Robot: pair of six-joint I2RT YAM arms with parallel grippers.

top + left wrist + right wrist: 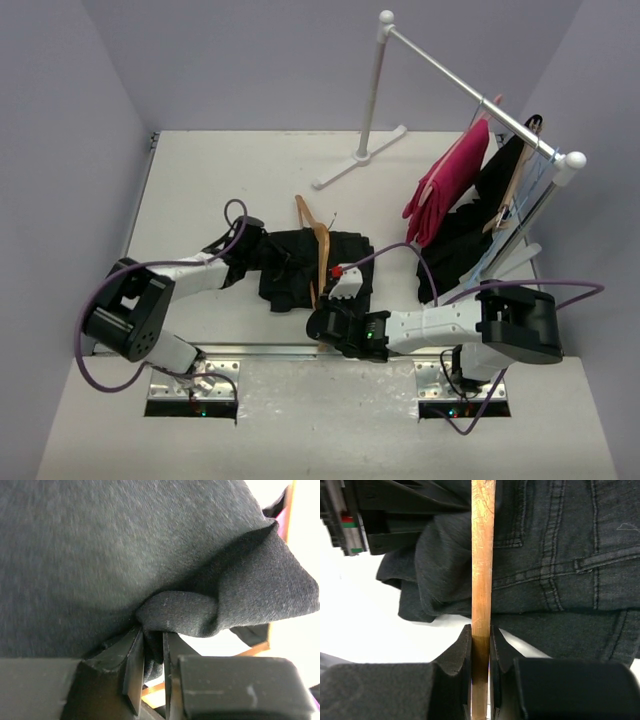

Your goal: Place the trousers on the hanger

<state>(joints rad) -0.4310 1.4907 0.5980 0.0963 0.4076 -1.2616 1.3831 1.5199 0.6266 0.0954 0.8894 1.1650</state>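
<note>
Seen from above, the trousers (352, 250) lie bunched on the desk (200, 180) between the two arms, and the hanger (322, 250) rests across them. The left hand (272, 256) meets the heap's left edge. The right hand (320, 315) sits at the hanger's near end.

In the left wrist view, the left hand (152, 655) is pinched on a fold of the trousers (125, 555).

In the right wrist view, the right hand (481, 645) is clamped on the wooden bar of the hanger (482, 555), which lies over the trousers (560, 555).
</note>
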